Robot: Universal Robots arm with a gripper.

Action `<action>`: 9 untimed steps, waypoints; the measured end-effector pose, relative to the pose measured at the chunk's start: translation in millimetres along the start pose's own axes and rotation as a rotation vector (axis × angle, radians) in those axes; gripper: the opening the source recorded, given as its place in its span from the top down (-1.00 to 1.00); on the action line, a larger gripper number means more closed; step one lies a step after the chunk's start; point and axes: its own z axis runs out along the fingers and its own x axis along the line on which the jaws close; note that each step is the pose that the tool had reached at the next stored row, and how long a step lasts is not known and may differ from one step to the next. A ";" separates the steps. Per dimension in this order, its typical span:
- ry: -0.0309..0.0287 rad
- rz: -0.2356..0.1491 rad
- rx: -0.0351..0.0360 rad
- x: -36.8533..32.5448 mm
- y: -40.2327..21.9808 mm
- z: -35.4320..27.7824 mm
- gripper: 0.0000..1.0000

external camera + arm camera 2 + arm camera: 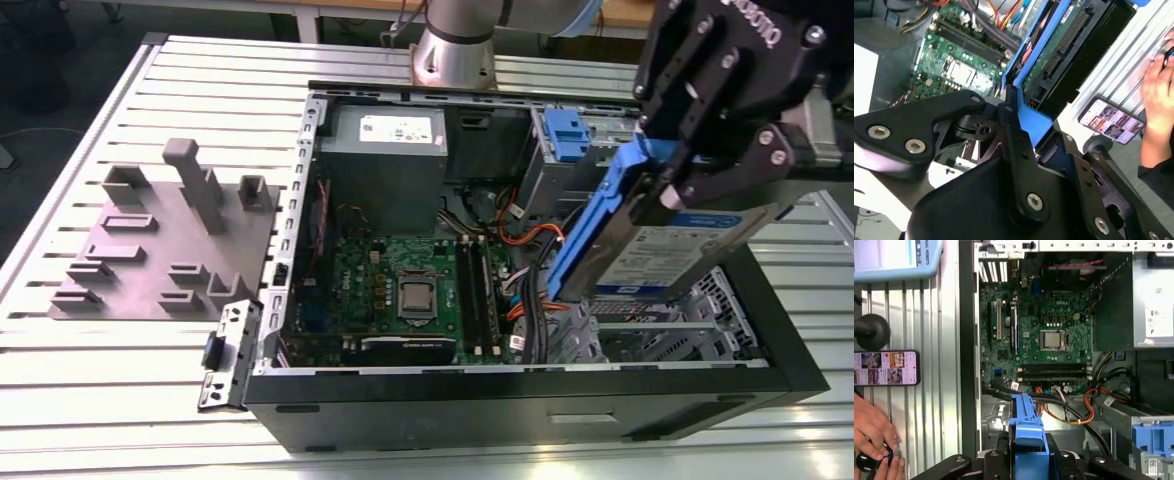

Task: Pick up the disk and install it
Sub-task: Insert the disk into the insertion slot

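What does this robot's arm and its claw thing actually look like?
The gripper is matte black, built of angular linked plates joined by silver screws, with white lettering on its body. The arm shows a smooth silver-grey cylindrical section.

— What does the gripper (714, 175) look like in the exterior view?
— Matte black, in the upper right of the frame. It has broad, flat link plates with rounded ends and white lettering near the top.
— Any fasteners?
— Round silver screws (1034, 201) at the pivots, clear in the second wrist view. Two sit side by side on one plate.
— And the arm (454, 45)?
— A smooth silver-grey column, top centre of the exterior view.
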 end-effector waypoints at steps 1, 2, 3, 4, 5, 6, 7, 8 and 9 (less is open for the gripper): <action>0.0000 0.000 0.0000 0.0 -4.5 0.8 0.26; 0.0000 0.000 0.0000 0.0 -9.1 1.6 0.26; 0.0000 0.000 0.0000 -0.1 -13.9 2.4 0.26; 0.0001 0.000 0.0000 -0.1 -18.4 3.2 0.26; 0.0001 0.000 0.0000 -0.2 -22.7 4.0 0.26; 0.0002 0.000 0.0000 -0.2 -26.7 4.7 0.26; 0.0000 0.000 0.0000 -0.3 -29.7 5.4 0.26; 0.0001 0.000 0.0000 -0.4 -32.3 6.0 0.26; 0.0001 0.000 0.0000 -0.5 -34.6 6.7 0.26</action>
